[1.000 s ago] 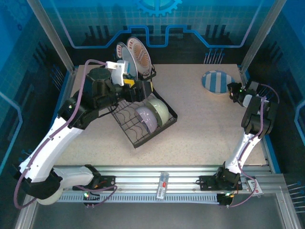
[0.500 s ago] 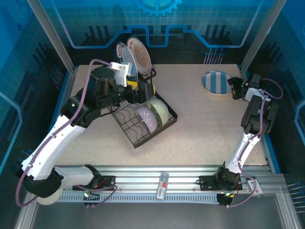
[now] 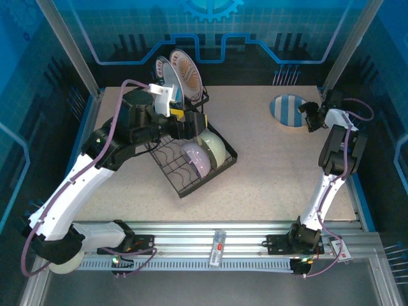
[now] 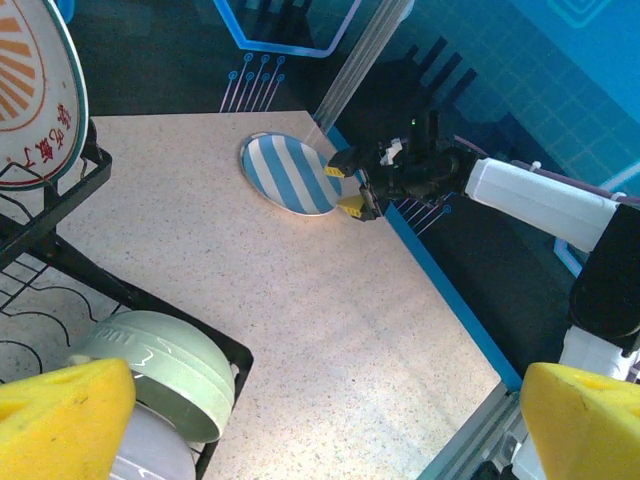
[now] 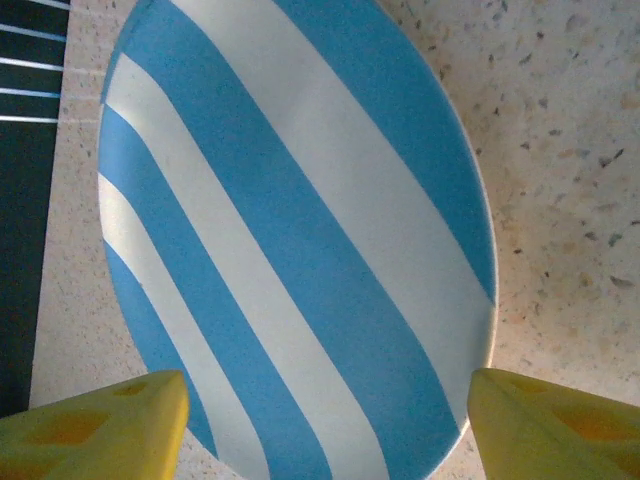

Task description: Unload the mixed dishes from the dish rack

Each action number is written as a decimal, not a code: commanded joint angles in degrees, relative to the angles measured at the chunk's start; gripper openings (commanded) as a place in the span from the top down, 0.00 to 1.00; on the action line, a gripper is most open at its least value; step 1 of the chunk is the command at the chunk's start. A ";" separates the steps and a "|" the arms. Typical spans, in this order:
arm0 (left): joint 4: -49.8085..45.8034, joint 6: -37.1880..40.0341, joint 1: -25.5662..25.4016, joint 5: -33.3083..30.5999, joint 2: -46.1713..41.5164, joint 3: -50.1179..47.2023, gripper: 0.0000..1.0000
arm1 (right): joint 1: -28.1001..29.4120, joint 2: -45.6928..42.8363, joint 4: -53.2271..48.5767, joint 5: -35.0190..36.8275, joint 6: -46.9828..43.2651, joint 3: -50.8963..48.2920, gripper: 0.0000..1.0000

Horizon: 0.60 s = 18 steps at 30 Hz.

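The striped plate (image 5: 300, 230), at 2 o'clock on the surface (image 3: 268, 172), looks like glazed ceramic, smooth and glossy. The surface is matt and speckled like stone composite. The rack (image 3: 172, 162), at 10 o'clock, is thin black wire, seemingly coated metal with a dull sheen. In it, the green bowl (image 4: 160, 360) and the orange-rimmed plate (image 4: 30, 90) are smooth and shiny. The right gripper (image 5: 320, 430) carries yellow pads (image 5: 100, 415), matt and rubbery. At 6 o'clock the rail (image 3: 191, 231) is ribbed bare aluminium.

Table (image 3: 274, 172) is lying open centre-right; dish rack (image 3: 173, 160) is blocking centre-left, striped plate (image 3: 288, 109) seemingly crowding the upper right.
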 commanded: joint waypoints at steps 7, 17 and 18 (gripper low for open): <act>-1.50 0.82 0.61 -4.87 -2.50 -2.08 0.01 | 5.76 -7.75 -1.79 1.56 -8.42 -2.52 0.18; -8.21 -3.32 2.84 -16.08 -0.25 -0.62 0.01 | 20.80 -13.44 -3.81 1.98 -16.37 -10.07 0.23; -8.89 -3.92 3.22 -16.44 0.21 -0.31 0.01 | 22.34 -13.25 -4.16 2.43 -16.79 -10.58 0.24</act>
